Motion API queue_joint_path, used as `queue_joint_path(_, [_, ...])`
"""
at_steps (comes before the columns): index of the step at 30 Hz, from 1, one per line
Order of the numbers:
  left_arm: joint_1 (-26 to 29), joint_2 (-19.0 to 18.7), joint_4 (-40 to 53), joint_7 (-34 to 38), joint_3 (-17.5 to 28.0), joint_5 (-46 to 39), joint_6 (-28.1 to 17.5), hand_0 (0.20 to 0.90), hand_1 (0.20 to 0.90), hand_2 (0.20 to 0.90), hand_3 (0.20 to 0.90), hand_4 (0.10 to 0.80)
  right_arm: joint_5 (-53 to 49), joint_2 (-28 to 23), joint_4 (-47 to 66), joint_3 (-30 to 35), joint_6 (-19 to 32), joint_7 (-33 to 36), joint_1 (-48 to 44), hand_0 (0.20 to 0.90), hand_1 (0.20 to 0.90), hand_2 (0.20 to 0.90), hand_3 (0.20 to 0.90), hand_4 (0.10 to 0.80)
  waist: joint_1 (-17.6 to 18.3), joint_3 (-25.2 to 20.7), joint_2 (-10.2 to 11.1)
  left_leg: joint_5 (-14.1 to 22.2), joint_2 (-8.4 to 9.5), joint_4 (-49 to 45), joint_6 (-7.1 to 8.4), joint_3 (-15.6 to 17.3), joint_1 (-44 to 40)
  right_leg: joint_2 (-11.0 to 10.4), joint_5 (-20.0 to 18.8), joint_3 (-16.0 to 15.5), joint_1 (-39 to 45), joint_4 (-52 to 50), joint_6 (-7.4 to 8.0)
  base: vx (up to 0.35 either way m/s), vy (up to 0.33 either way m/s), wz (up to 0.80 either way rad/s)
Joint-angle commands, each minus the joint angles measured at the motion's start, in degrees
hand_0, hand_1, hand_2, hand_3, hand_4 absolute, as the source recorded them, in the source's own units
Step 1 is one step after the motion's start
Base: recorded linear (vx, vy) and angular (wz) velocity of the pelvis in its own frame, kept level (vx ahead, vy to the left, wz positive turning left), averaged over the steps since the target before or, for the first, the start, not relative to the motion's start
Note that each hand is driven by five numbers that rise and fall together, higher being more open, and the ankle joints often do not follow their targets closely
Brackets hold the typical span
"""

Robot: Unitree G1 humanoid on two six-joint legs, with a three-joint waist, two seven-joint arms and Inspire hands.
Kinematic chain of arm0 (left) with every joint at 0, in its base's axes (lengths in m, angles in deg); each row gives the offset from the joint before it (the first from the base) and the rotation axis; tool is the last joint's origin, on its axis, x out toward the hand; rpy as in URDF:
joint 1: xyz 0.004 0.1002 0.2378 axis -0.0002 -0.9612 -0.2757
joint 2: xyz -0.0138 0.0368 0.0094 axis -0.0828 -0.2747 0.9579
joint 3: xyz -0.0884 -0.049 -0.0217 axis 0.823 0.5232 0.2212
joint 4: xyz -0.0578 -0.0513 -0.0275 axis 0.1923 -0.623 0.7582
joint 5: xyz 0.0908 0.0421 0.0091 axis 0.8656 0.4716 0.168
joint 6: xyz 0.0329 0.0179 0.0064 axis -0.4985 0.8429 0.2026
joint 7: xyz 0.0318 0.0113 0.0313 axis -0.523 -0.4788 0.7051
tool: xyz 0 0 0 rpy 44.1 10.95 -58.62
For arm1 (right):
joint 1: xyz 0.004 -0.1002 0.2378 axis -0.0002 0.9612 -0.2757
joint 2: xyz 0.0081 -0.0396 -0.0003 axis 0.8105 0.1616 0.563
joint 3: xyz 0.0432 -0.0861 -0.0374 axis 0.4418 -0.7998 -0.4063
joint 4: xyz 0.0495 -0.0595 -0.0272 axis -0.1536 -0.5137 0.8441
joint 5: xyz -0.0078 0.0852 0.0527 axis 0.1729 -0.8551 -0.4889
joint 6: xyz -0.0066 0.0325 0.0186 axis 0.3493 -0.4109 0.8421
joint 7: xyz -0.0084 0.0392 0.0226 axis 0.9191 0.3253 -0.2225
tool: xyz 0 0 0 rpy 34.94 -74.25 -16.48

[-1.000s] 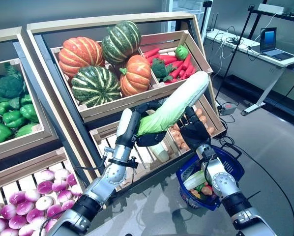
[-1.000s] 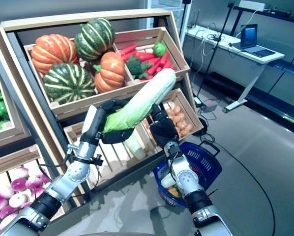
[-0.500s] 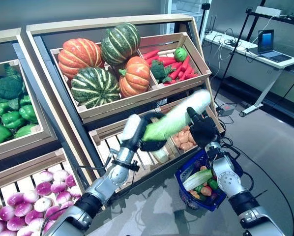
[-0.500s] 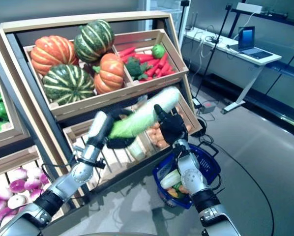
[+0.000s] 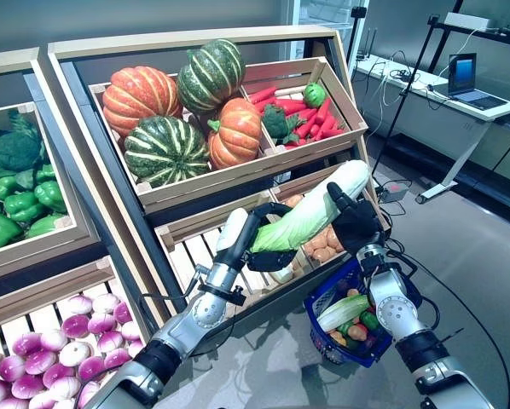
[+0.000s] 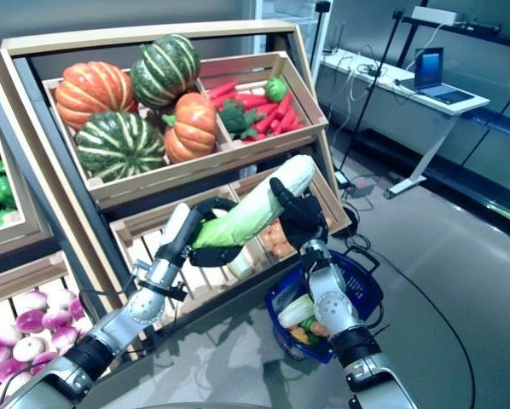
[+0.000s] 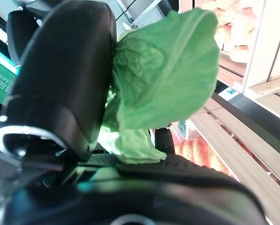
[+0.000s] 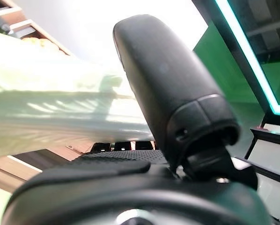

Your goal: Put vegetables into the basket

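I see long cabbage [image 5: 310,213] held by left hand alone above and just shelf-side of blue basket [image 5: 402,334]. Left robot hand [image 5: 257,241] clenched round leafy green end; right robot hand [image 5: 354,223] still open against pale stalk end. Reason, my guess: passing it from left hand to right. Long axis slanted: white end up toward carrot crate [image 5: 336,94], leaf end lower, away from basket (basket already holds vegetables). I judge right hand closing on it and left letting go comes next.
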State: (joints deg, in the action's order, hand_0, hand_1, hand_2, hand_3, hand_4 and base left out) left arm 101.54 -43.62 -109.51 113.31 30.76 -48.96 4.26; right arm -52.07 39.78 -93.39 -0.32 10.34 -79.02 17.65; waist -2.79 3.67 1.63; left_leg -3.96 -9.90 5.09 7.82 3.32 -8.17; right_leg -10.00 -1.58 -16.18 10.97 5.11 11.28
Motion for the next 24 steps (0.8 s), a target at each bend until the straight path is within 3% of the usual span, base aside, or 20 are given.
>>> queue_joint_path(1, [4.49, -0.79, 0.36, -9.07, -13.32, 8.7, -6.93, 0.3, 0.3, 0.3, 0.3, 0.4, -0.57, 3.36, 8.83, 3.46, 1.4, -10.42, -19.47, 0.3, 0.3, 0.3, 0.3, 0.4, -0.3, -1.11, 1.41, 5.45, 1.7, -0.09, -2.06, -0.69, -0.93, -0.42, 0.07, 3.96, -0.89, -0.43, -2.2, 0.0, 0.0, 0.0])
queue_joint_path(22, [3.61, 0.04, -1.06, -8.31, -10.45, 2.84, -6.5, 0.3, 0.3, 0.3, 0.3, 0.4, -1.82, 4.34, 6.87, 3.8, -1.36, -10.9, -17.77, 0.3, 0.3, 0.3, 0.3, 0.4, -0.23, -1.42, 1.29, 6.07, 1.55, -0.09, -1.87, -0.71, -1.43, -0.47, 0.56, 3.97, -0.47, -0.4, -2.12, 0.009, -0.001, 0.0])
queue_joint_path(24, [2.89, 0.38, -1.54, -8.45, -9.3, 0.71, -5.93, 0.9, 0.9, 0.9, 0.9, 0.8, -1.42, 4.36, 6.55, 3.98, -1.26, -10.56, -17.37, 0.3, 0.3, 0.3, 0.3, 0.4, -0.3, -1.34, 1.42, 5.46, 1.68, -0.09, -1.96, -0.69, -1.14, -0.5, 0.03, 4.0, -0.76, -0.39, -2.26, 0.0, 0.0, 0.0])
